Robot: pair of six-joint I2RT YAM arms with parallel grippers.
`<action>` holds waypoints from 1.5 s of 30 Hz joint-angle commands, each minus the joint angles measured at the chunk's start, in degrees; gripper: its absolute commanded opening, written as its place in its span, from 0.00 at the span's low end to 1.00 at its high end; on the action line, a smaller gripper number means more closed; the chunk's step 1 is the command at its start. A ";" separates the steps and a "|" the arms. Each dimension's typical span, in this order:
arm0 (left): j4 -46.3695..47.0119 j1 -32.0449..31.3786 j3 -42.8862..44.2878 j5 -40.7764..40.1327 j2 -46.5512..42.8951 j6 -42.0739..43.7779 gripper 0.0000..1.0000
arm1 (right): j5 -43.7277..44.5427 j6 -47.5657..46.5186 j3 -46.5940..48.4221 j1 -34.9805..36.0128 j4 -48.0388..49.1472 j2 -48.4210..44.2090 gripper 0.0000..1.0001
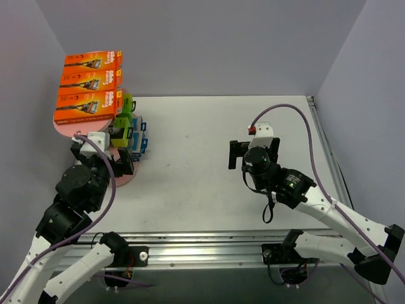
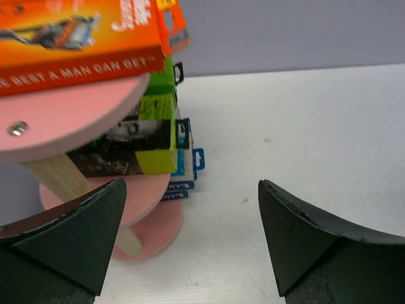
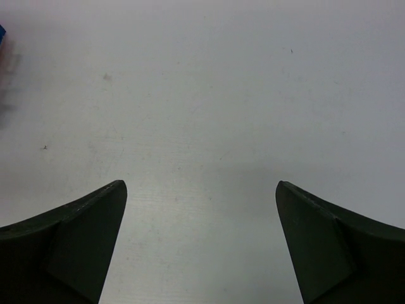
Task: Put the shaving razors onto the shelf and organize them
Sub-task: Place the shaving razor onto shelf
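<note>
The shelf (image 1: 69, 128) is a pink stand of stacked oval boards at the table's far left. Three orange shaving razors (image 1: 87, 106) lie side by side on its top board. Black-and-lime packs (image 1: 123, 120) sit on the board below, and blue packs (image 1: 139, 144) on a lower one. My left gripper (image 1: 101, 157) hangs open and empty just in front of the shelf. In the left wrist view an orange pack (image 2: 76, 38), a black-and-lime pack (image 2: 126, 149), blue packs (image 2: 185, 163) and the bottom board (image 2: 155, 221) show past the open gripper (image 2: 190, 240). My right gripper (image 1: 254, 152) (image 3: 201, 247) is open over bare table.
The white table (image 1: 190, 158) lies between the two arms. A metal rail (image 1: 209, 244) runs along the near edge and another along the right side (image 1: 323, 139). Grey walls close in the back and sides. A purple cable (image 1: 297, 114) loops over the right arm.
</note>
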 commanded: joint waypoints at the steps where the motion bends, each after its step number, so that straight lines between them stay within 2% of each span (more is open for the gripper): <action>1: -3.34 0.26 10.17 -5.72 4.70 1.71 0.94 | -1.01 -1.83 5.87 -3.28 1.65 -1.20 1.00; 3: -5.19 0.26 17.20 -6.60 8.83 2.67 0.94 | -4.96 -1.84 10.09 -6.62 1.39 0.99 1.00; 4: -6.68 0.26 19.40 -6.78 9.89 2.76 0.94 | -10.63 -1.83 11.84 -11.25 0.43 1.87 1.00; 7: -9.50 0.26 27.93 -7.48 13.84 1.45 0.94 | -21.45 -1.22 17.30 -18.83 -1.25 5.74 1.00; 8: -10.72 0.35 32.04 -8.00 16.11 0.75 0.94 | -23.33 -1.31 18.53 -22.25 -0.99 6.27 1.00; 12: -15.48 2.01 37.34 -8.19 22.19 0.57 0.94 | -25.80 -1.48 20.64 -26.23 -2.30 7.15 1.00; 13: -15.83 5.07 37.70 -7.14 23.07 -0.13 0.94 | -27.11 -1.57 20.91 -27.37 -2.56 7.67 1.00; 15: -16.71 9.82 38.14 1.36 24.05 -3.99 0.94 | -30.63 -0.96 21.18 -30.18 -3.00 8.91 1.00; 17: -16.89 15.26 36.92 10.30 23.35 -7.94 0.94 | -32.57 -0.52 21.27 -31.33 -3.09 9.09 1.00; 19: -18.12 17.39 32.80 12.46 21.95 -10.06 0.94 | -34.59 0.97 19.87 -33.44 -3.36 8.47 1.00; 22: -14.44 18.02 22.73 13.00 17.03 -12.09 0.94 | -36.09 2.47 17.06 -35.38 -2.57 6.10 1.00; 25: -12.84 18.02 16.72 10.55 9.65 -12.62 0.94 | -34.70 1.95 13.54 -35.38 -2.65 3.47 1.00; 30: -10.83 18.02 11.61 10.88 5.77 -10.16 0.94 | -28.19 1.42 10.46 -35.29 -3.72 0.65 1.00; 39: -7.40 18.02 4.14 13.78 1.81 -9.10 0.94 | -28.27 2.30 6.94 -35.12 -2.83 0.47 1.00; 45: -5.82 18.02 2.29 14.84 0.49 -9.10 0.94 | -28.18 1.59 4.57 -35.03 -2.39 -0.49 1.00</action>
